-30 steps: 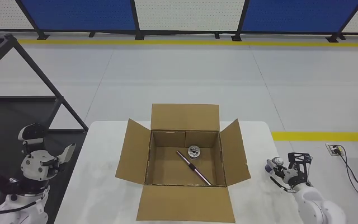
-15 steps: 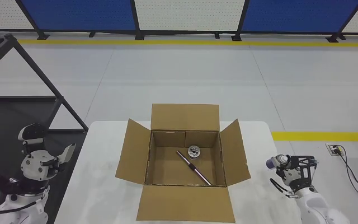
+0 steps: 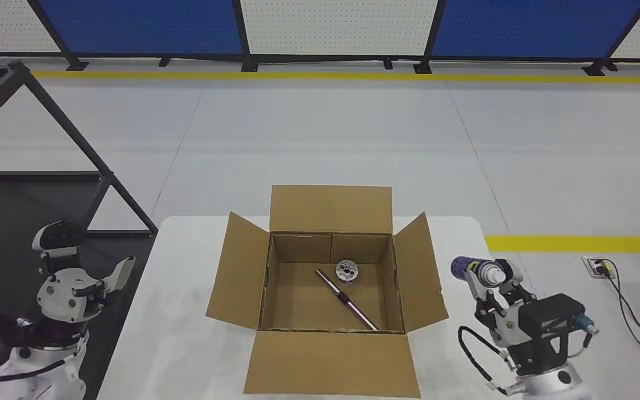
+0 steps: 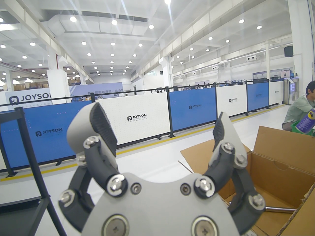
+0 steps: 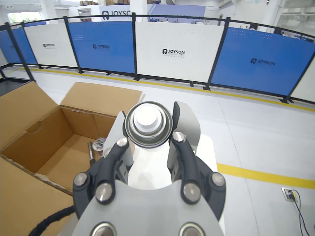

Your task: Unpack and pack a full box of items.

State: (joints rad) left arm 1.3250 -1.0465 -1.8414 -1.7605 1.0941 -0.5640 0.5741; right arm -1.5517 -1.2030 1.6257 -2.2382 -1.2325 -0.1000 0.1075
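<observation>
Spray can [image 3: 472, 269] clamped in right gripper [image 5: 150, 124], held just beside the open box's [image 3: 330, 208] right flap. Left gripper [image 4: 161, 121] jaws apart, well left of the box. Rod [image 3: 346, 298] and metal disc [image 3: 347, 268] lie inside.

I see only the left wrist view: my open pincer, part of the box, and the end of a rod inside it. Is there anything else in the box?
Observer: Yes. The top view shows a small round metal part on the floor of the box, near its back wall and close to the far end of the rod.
Operator: A blue can shows at the edge of my picture. Is it held?
Observer: Yes, the right pincer is shut on the blue can, outside the box, beyond its right flap.
</observation>
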